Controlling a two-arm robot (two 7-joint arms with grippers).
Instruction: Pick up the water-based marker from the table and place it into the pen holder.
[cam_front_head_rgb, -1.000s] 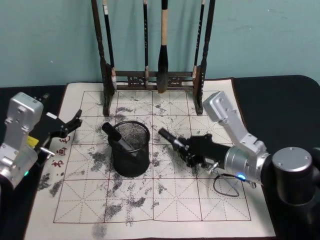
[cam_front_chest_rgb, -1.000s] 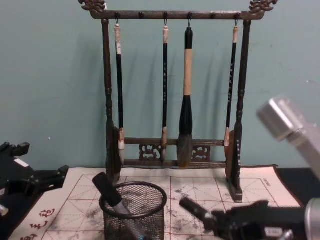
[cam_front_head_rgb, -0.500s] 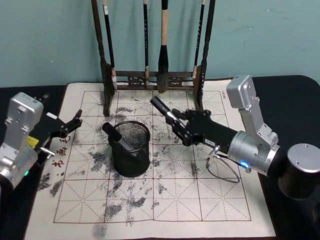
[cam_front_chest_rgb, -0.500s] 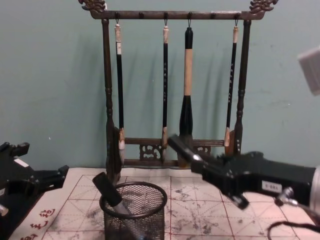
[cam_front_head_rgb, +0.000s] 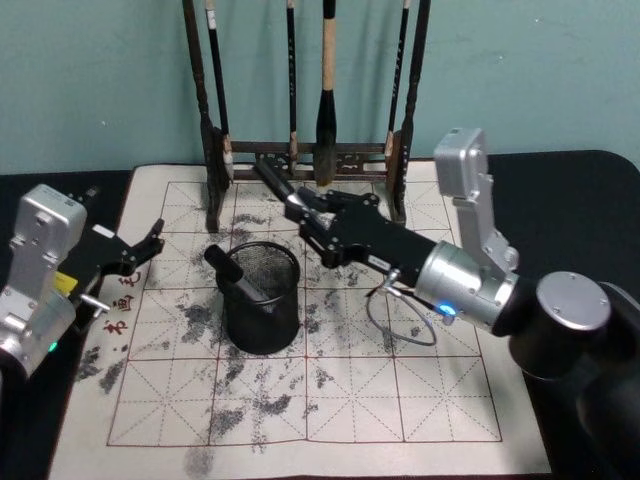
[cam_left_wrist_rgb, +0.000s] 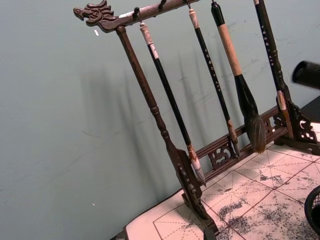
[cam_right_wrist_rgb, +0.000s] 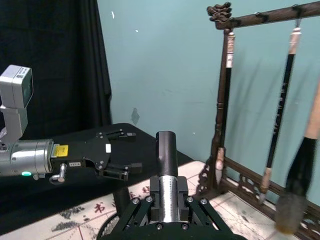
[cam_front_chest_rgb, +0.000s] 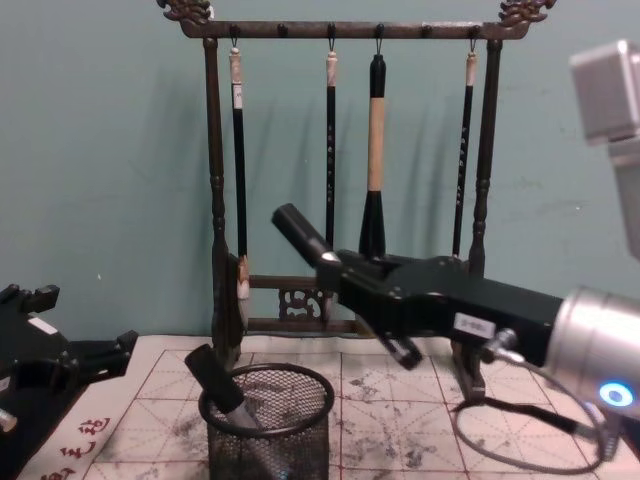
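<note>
At the left edge of the inked practice mat (cam_front_head_rgb: 350, 400), the left gripper (cam_front_head_rgb: 143, 248) hangs idle just over the paper's border, its fingers parted with nothing between them; the right wrist view shows the same gripper (cam_right_wrist_rgb: 119, 154) across the scene, with the gap between its fingers plain. To its right the pen holder (cam_front_head_rgb: 262, 322) stands upright on the mat, a short black mesh cup with a thick rim, and one dark marker (cam_front_head_rgb: 234, 274) already leans inside it, its cap resting against the rim on the left side. In the chest view the holder (cam_front_chest_rgb: 266, 445) sits low and that leaning marker (cam_front_chest_rgb: 220, 385) pokes up and to the left out of it. Behind the holder, at the back of the mat, rises the wooden brush rack (cam_front_head_rgb: 300, 156) with its hanging calligraphy brushes. The water-based marker (cam_front_head_rgb: 277, 184) is off the surface, clamped in the closed fingers of the right gripper (cam_front_head_rgb: 312, 218); it is tilted, its free end pointing up and toward the rack. From the chest view this marker (cam_front_chest_rgb: 299, 232) is above the holder's rim and well clear of it, with the right gripper (cam_front_chest_rgb: 342, 272) just to its right. The right wrist view shows the marker (cam_right_wrist_rgb: 166, 150) jutting straight out from between the fingers (cam_right_wrist_rgb: 153, 190). The right arm stretches back across the mat to the black surface (cam_front_head_rgb: 570, 200).
</note>
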